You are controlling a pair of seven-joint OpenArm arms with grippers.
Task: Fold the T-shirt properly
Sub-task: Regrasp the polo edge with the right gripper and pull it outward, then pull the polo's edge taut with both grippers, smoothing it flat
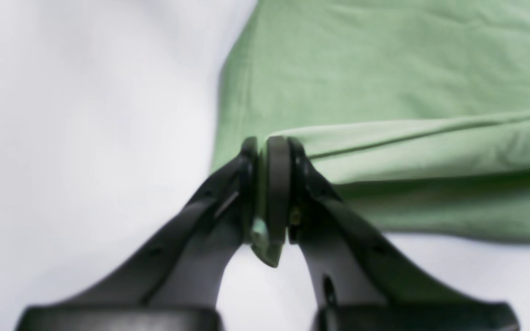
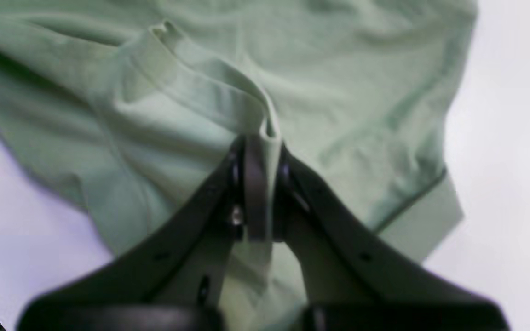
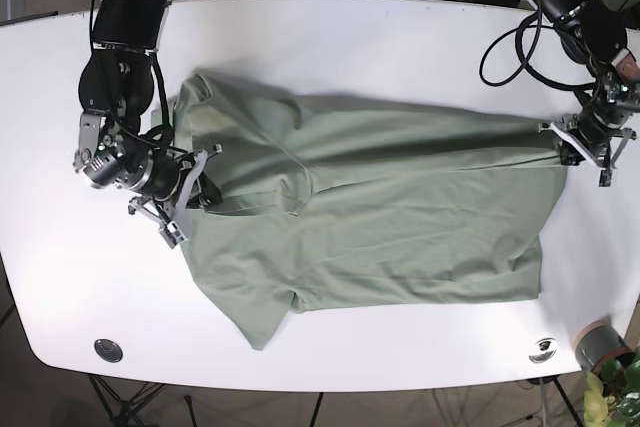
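A light green T-shirt [image 3: 380,217] lies spread across the white table, collar end to the left and hem to the right in the base view. My left gripper [image 1: 267,156] is shut on a corner of the hem [image 1: 384,142], at the shirt's right edge [image 3: 560,142]. That pinched hem is raised, and the fabric under it lies flat. My right gripper [image 2: 258,151] is shut on the hemmed edge of a folded-in sleeve at the shirt's left end [image 3: 205,182]. The other sleeve [image 2: 421,216] hangs to the right of it in the right wrist view.
The white table [image 3: 400,37] extends beyond the shirt on all sides. Black cables [image 3: 520,37] hang over the far right corner. A round metal fitting [image 3: 107,349] sits near the front left edge, another [image 3: 542,349] near the front right. A potted plant [image 3: 605,347] stands off the front right corner.
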